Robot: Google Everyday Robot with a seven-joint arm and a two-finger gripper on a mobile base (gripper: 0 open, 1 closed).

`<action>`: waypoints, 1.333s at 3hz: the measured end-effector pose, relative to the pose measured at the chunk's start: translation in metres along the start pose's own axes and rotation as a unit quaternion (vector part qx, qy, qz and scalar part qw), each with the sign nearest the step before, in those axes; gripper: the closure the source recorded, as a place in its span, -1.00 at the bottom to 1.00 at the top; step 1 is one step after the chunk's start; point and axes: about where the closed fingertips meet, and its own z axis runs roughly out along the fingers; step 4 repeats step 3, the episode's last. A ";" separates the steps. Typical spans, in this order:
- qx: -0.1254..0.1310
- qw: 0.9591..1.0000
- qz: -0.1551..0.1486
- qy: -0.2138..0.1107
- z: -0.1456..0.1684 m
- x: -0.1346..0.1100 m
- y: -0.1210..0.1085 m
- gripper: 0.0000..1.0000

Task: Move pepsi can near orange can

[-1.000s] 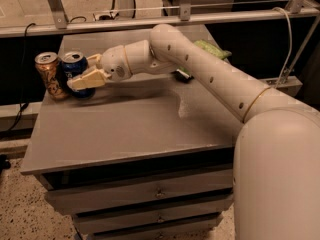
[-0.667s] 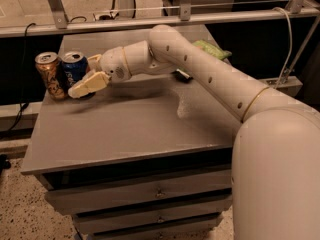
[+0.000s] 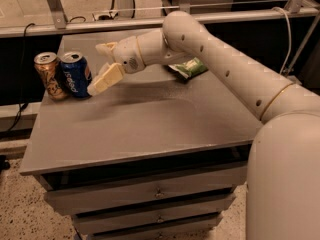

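Two smooth cylindrical drink cans with silver tops stand side by side at the matte grey worktop's point(image 3: 150, 124) left edge, towards the far corner. The dark blue pepsi can point(image 3: 75, 74), lettered "pepsi", is right of the orange can point(image 3: 48, 76). The cream gripper point(image 3: 98, 68) gapes wide just right of the pepsi can, holding nothing. One crinkled green packet point(image 3: 188, 67) lies near the far edge.

A green bag point(image 3: 186, 68) is lying near the desk's point(image 3: 150, 129) far right corner, and drawers point(image 3: 155, 194) are showing below its front edge. The hand point(image 3: 97, 68) is hovering by the left edge.
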 end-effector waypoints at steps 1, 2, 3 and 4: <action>0.041 0.998 -0.028 0.037 -0.065 -0.018 0.009 -1.00; 0.097 0.992 -0.053 0.064 -0.138 -0.039 0.029 -1.00; 0.108 0.990 -0.056 0.067 -0.151 -0.043 0.032 -1.00; 0.108 0.990 -0.056 0.067 -0.151 -0.043 0.032 -1.00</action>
